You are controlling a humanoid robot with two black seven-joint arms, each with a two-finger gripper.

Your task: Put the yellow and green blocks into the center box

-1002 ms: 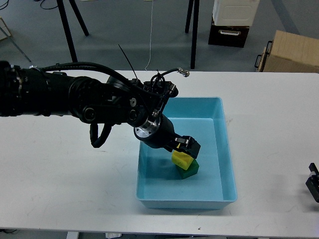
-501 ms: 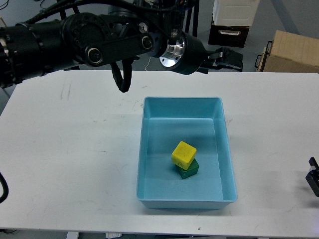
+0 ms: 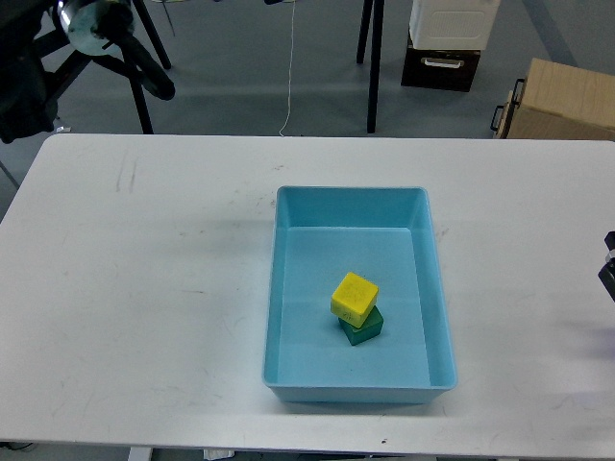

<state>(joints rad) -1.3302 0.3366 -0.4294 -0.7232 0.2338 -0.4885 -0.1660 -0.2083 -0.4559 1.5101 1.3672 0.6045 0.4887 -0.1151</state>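
The yellow block [image 3: 354, 296] rests tilted on top of the green block [image 3: 364, 328]. Both lie inside the light-blue center box [image 3: 351, 193] in the middle of the white table [image 3: 144, 288]. My left gripper [image 3: 154, 79] is at the top left corner, beyond the table's far edge and well away from the box. It looks dark and its fingers cannot be told apart. Only a small black piece of my right gripper [image 3: 607, 273] shows at the right edge, and nothing is seen in it.
A brown wooden cabinet [image 3: 567, 101] stands on the floor at the far right. A dark case with a white container [image 3: 444, 48] stands behind the table. Black stand legs [image 3: 371, 58] rise behind the far edge.
My left arm has let go of the yellow block, risen out of the box and swung far to the upper left. The blocks stay stacked in the box.
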